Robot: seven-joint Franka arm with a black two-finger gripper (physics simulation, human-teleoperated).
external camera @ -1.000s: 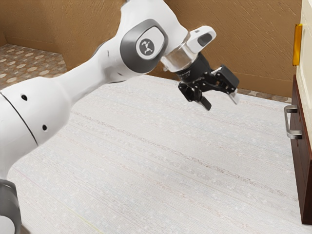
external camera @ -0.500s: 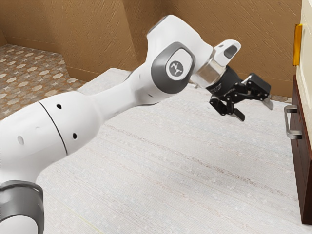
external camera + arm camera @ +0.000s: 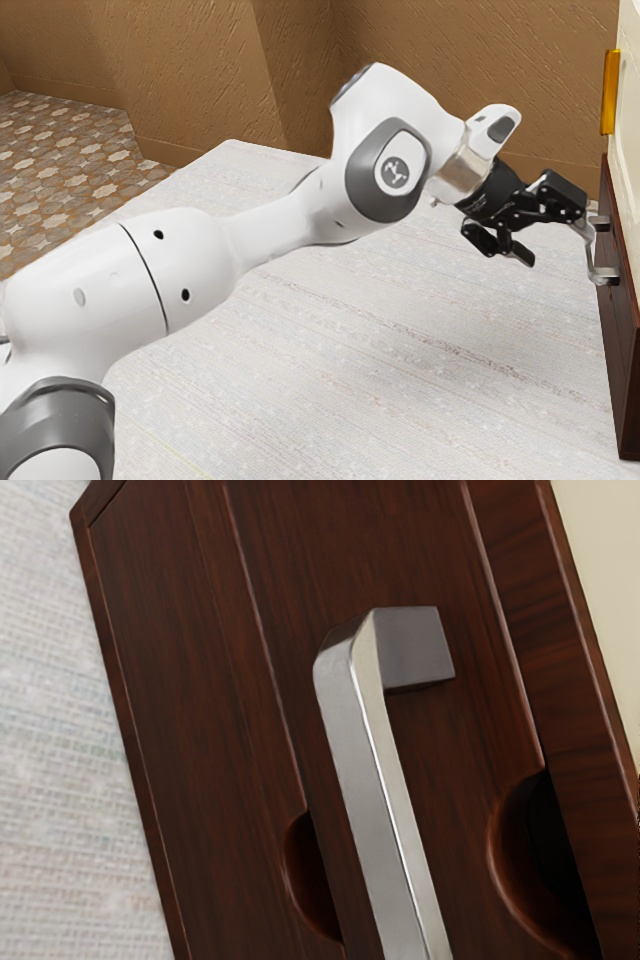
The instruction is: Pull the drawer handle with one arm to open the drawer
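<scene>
It looks like a home room: brown walls [image 3: 190, 70], patterned floor tiles [image 3: 60, 175], dark wood cabinet [image 3: 626, 385].

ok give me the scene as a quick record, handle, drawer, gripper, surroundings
handle: silver, squared bar, fixed to the drawer front
drawer front: dark brown wood; drawer looks closed
gripper: black, fingers apart, one right by the handle, contact unclear
above drawer: orange-yellow strip on a cream panel
floor beyond: patterned tiles
walls: brown

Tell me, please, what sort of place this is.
Probably a simulated room in a home: it has a dark wooden drawer with a metal handle, a patterned floor and brown walls.
</scene>
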